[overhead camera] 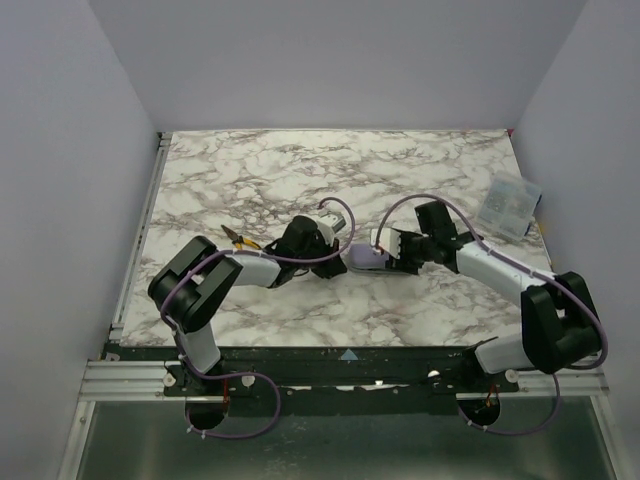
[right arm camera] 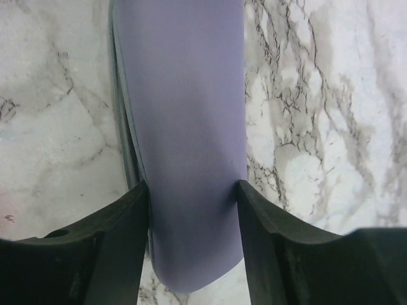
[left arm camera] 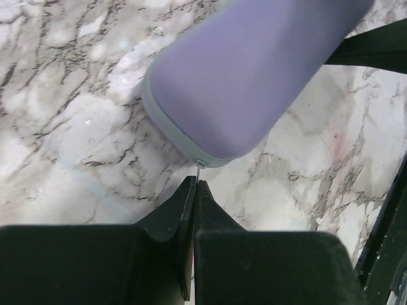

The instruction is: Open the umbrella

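A pale lavender zip case with a grey zipper edge lies on the marble table between my two grippers. The umbrella itself does not show in any view. My left gripper is shut on the case's thin metal zipper pull, at the rounded end of the case. In the left wrist view the gripper has its jaws pressed together. My right gripper is closing across the case's body. In the right wrist view the gripper has a finger on each side.
Yellow-handled pliers lie just left of my left wrist. A clear plastic box sits at the table's right edge. Lavender walls close in the left, back and right sides.
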`<state>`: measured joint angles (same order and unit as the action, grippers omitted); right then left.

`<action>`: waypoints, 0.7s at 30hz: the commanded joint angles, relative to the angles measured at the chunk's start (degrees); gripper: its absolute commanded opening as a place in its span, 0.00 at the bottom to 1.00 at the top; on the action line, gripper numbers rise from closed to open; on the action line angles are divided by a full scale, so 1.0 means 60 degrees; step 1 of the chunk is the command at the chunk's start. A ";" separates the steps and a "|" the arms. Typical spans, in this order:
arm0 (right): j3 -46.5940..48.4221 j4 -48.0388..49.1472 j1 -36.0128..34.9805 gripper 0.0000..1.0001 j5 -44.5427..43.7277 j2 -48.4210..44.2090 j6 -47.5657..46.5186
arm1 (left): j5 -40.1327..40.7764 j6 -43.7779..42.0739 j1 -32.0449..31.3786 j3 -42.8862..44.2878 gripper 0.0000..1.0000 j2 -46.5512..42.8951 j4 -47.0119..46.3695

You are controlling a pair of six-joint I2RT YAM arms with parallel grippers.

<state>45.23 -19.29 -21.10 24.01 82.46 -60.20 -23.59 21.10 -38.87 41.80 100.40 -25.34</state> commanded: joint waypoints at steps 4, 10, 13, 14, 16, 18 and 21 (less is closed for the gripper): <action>-0.1603 -0.0353 -0.0086 0.50 0.0070 -0.0869 -0.2536 | 0.0389 -0.0946 0.0480 0.0532 0.00 -0.0072 0.0970; -0.2109 -0.0614 -0.0086 0.50 0.1209 -0.1392 -0.4958 | 0.0251 -0.1489 0.0473 0.0867 0.00 0.0096 0.0972; -0.2229 -0.0500 -0.0086 0.49 0.1585 -0.1357 -0.6090 | 0.0211 -0.2015 0.0453 0.0857 0.00 0.0111 0.0929; -0.2231 -0.0354 -0.0079 0.50 0.1659 -0.1260 -0.6387 | 0.0146 -0.2137 0.0432 0.0822 0.00 0.0105 0.0917; -0.2124 0.0094 -0.0086 0.54 0.1803 -0.1008 -0.6450 | 0.0057 -0.2371 0.0390 0.0666 0.00 0.0022 0.0860; -0.1741 0.0502 -0.0086 0.69 0.1802 -0.0718 -0.5858 | -0.0021 -0.2474 0.0298 0.0437 0.00 -0.0115 0.0776; -0.0924 0.0491 -0.0037 0.92 0.1475 -0.0633 -0.4518 | -0.0108 -0.2445 0.0083 0.0005 0.00 -0.0390 0.0555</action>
<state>35.42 -14.26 -21.28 31.40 77.14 -93.17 -23.94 9.04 -37.21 45.15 100.40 -20.05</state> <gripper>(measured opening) 0.850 0.008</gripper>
